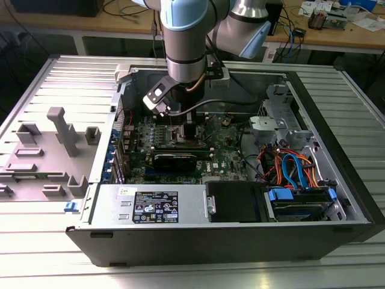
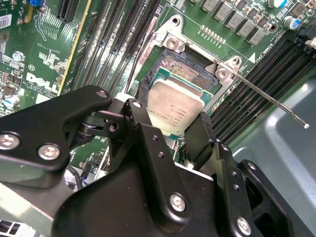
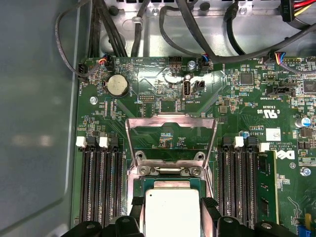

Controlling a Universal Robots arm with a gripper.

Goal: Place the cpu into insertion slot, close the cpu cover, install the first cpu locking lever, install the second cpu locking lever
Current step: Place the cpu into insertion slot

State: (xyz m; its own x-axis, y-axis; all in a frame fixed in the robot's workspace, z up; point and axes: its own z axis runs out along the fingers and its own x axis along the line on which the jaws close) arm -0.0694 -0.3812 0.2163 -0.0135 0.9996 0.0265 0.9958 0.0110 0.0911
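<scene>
Black gripper (image 2: pixel 170 109) jaws pinched the cpu (image 3: pixel 172 211), holding it just over the insertion slot (image 2: pixel 183 66), seemingly not yet seated. The cpu cover (image 3: pixel 170 119) stood raised beside the slot and a locking lever (image 2: pixel 266 95) hung free, so cover and both levers were left to do.

An open computer case (image 1: pixel 240 241) lies on a ribbed metal table (image 1: pixel 78 78). Inside it there is a green motherboard (image 1: pixel 225 158), and a silver power supply (image 1: pixel 114 201) is near the front wall. Blue and orange cables (image 1: pixel 295 168) lie at the exterior view's right. Grey plastic fixtures (image 1: pixel 60 129) stand on the table at the exterior view's left. In the first wrist view a coin battery (image 3: pixel 117 85) sits above black memory slots (image 3: pixel 101 182).
</scene>
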